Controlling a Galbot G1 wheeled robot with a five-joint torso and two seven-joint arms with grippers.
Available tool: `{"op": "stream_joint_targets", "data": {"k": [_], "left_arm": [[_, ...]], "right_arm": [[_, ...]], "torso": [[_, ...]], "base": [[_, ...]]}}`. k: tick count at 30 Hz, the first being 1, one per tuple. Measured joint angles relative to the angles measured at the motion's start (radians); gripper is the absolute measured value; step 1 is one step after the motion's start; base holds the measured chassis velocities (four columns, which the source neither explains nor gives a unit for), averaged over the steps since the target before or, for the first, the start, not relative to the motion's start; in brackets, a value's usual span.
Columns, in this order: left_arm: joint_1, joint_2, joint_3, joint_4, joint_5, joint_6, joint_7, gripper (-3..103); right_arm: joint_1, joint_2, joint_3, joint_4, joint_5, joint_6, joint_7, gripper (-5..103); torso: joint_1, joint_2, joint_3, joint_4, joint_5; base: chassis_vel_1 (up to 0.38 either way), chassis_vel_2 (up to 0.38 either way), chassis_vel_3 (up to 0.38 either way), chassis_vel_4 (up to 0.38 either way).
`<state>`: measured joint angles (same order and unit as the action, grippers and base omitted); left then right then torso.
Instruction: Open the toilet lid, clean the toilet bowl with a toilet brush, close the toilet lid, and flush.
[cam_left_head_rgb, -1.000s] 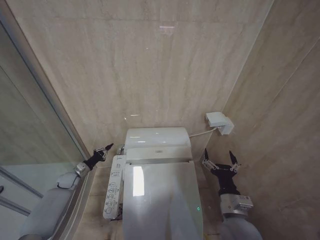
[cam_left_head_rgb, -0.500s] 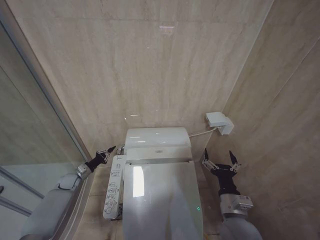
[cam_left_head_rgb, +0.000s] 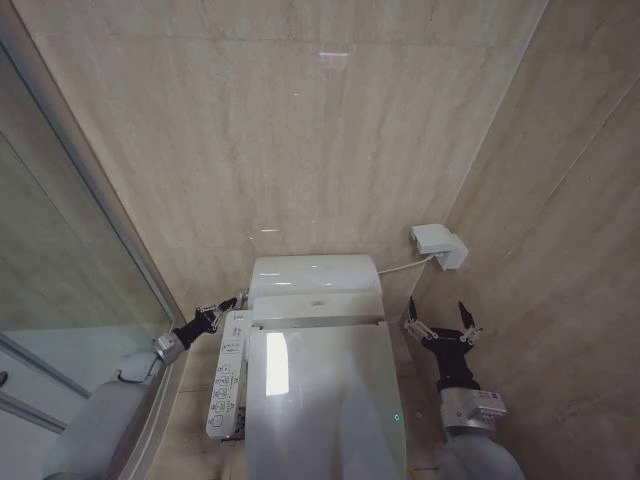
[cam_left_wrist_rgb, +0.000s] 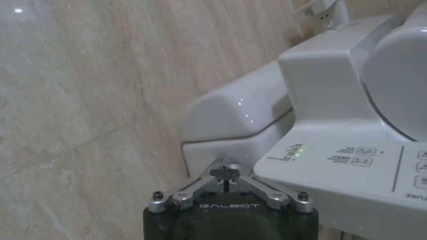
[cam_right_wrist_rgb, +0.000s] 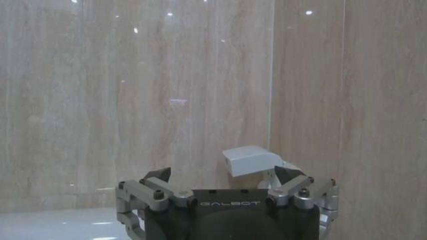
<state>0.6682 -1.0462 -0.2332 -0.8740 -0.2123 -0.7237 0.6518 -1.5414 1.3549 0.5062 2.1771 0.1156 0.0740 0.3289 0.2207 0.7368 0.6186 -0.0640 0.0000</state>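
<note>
A glossy white toilet lid (cam_left_head_rgb: 320, 400) sits lower centre, against beige, faintly streaked stone wall tiles (cam_left_head_rgb: 300, 130), with black fingers (cam_left_head_rgb: 412, 312) and grey arms (cam_left_head_rgb: 100, 420) at the lower corners.

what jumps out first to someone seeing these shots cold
The closed toilet lid, glossy white, low in the middle of the head view. The left pincer, shut, sits at the long button panel beside it, while the right pincer hangs open on the toilet's other side.
</note>
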Motion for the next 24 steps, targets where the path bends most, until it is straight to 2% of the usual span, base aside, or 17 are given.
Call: {"op": "stream_joint_targets", "data": {"k": [24], "left_arm": [[-0.012, -0.022, -0.008, 0.059, 0.003, -0.01, 0.03, 0]], "right_arm": [[0.0, 0.0, 0.0, 0.0, 0.0, 0.0, 0.0, 100]], "torso": [[0.0, 0.0, 0.0, 0.0, -0.0002]], "base": [[0.0, 0.0, 0.0, 0.0]]}}
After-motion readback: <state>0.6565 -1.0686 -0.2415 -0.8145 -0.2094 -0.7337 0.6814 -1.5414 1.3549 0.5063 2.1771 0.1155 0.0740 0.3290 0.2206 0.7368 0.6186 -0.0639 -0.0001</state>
